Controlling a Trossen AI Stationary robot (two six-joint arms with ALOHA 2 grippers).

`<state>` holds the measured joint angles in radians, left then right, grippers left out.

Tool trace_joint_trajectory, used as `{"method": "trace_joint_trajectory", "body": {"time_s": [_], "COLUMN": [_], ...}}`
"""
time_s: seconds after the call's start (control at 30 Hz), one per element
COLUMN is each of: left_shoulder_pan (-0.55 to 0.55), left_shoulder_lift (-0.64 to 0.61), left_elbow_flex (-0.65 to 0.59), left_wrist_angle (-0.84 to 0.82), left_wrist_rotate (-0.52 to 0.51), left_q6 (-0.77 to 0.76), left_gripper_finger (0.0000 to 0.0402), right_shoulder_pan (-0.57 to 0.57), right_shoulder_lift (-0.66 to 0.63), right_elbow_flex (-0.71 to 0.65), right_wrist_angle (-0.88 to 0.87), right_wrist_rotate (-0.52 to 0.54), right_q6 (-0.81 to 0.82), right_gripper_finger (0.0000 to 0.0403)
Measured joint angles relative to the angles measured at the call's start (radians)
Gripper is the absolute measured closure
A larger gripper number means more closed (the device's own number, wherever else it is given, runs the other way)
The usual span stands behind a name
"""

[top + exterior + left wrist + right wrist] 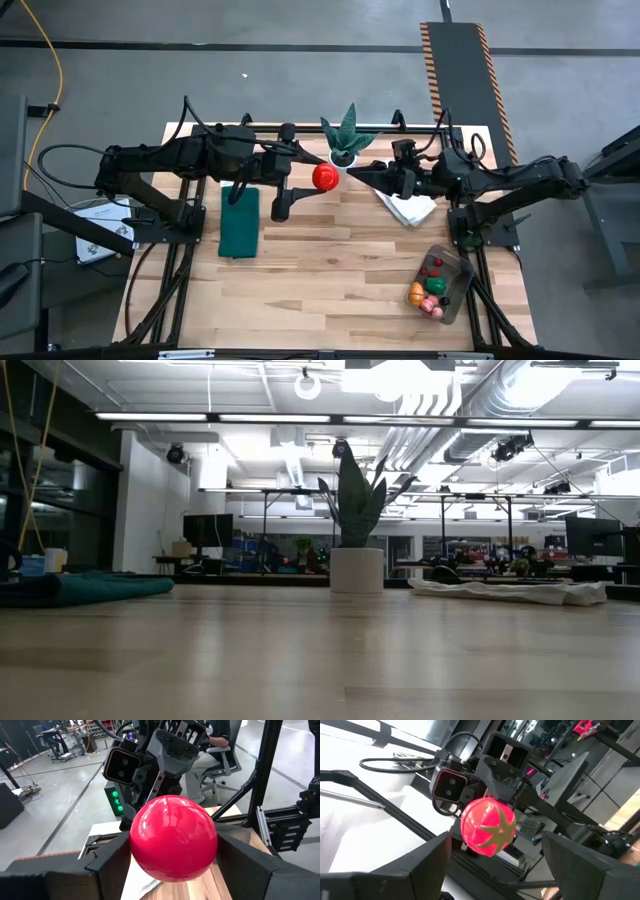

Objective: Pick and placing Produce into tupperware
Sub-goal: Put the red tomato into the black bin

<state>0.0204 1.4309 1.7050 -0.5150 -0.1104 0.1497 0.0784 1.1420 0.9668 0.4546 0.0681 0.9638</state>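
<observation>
Mid-air handover! The left gripper (318, 172) clenched the red tomato (325, 177) above the worktop (330, 260); the right gripper (352, 175), jaws spread, faced it, with the tupperware (440, 283) nearer that arm.

A glossy red tomato (324, 177) hangs above the table at about twelve o'clock from the table's centre, near the far edge. It is round and smooth, and the right wrist view shows a pale green star-shaped calyx (498, 831) on one face. The left gripper (312, 176) clamps it between its two dark fingers (107, 862), one on each side. The tupperware (457, 301), a clear greyish rectangular tub with rounded corners, sits flat on the table at about four o'clock, close to the near right corner, turned at a slant. Inside it lie several small produce pieces (431, 285): dark red, red, green, orange and pink, packed close together.
</observation>
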Motion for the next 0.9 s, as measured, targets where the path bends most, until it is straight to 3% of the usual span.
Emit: {"method": "trace_joint_trajectory", "body": {"time_s": [0.3,0.9], "left_shoulder_pan": [0.000,0.000], "left_shoulder_lift": [0.000,0.000], "left_elbow_flex": [0.000,0.000], "left_wrist_angle": [0.001,-0.002], "left_wrist_rotate": [-0.008,-0.015], "left_q6": [-0.008,-0.024], "left_gripper_finger": [0.0142,0.0142], "right_shoulder_pan": [0.000,0.000], "right_shoulder_lift": [0.095,0.156], "right_elbow_flex": [0.000,0.000], "right_wrist_angle": [0.135,0.256], "right_wrist_rotate": [-0.016,-0.020], "right_q6": [0.013,0.000], "right_gripper_finger": [0.0100,0.0100]}}
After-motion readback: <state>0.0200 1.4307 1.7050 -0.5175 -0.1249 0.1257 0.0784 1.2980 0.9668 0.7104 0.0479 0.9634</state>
